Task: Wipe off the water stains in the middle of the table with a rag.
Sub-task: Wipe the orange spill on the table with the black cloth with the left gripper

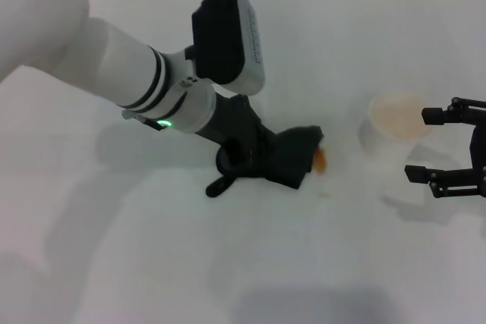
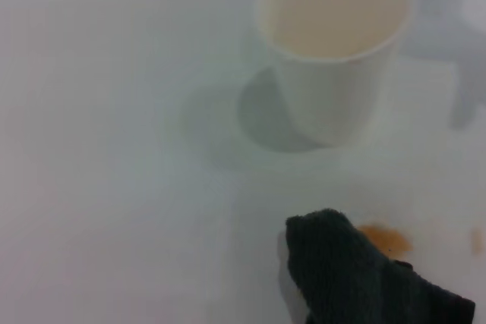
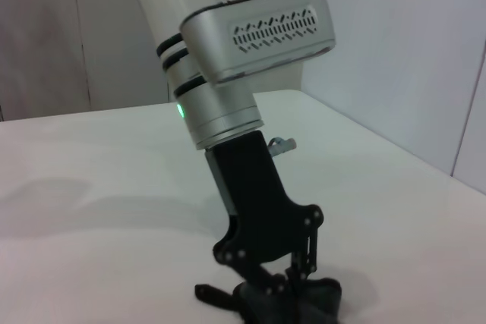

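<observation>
Left gripper (image 1: 258,163) clenched on my rag (image 1: 292,155) | orange stains (image 1: 322,159) just ahead, unwiped | right gripper (image 1: 444,146) released, idle beside cup (image 1: 395,121)

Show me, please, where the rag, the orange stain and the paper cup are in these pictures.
rag (image 2: 357,278), left wrist view, on its dark folded top.
orange stain (image 2: 386,238), left wrist view, on the blotch's middle.
paper cup (image 2: 334,104), left wrist view, on its outer wall.

Item: one pale paper cup (image 1: 396,121), upright, open mouth upward, at 3 o'clock in the head view. Its interior (image 2: 334,9) shows a faint orange tint.
</observation>
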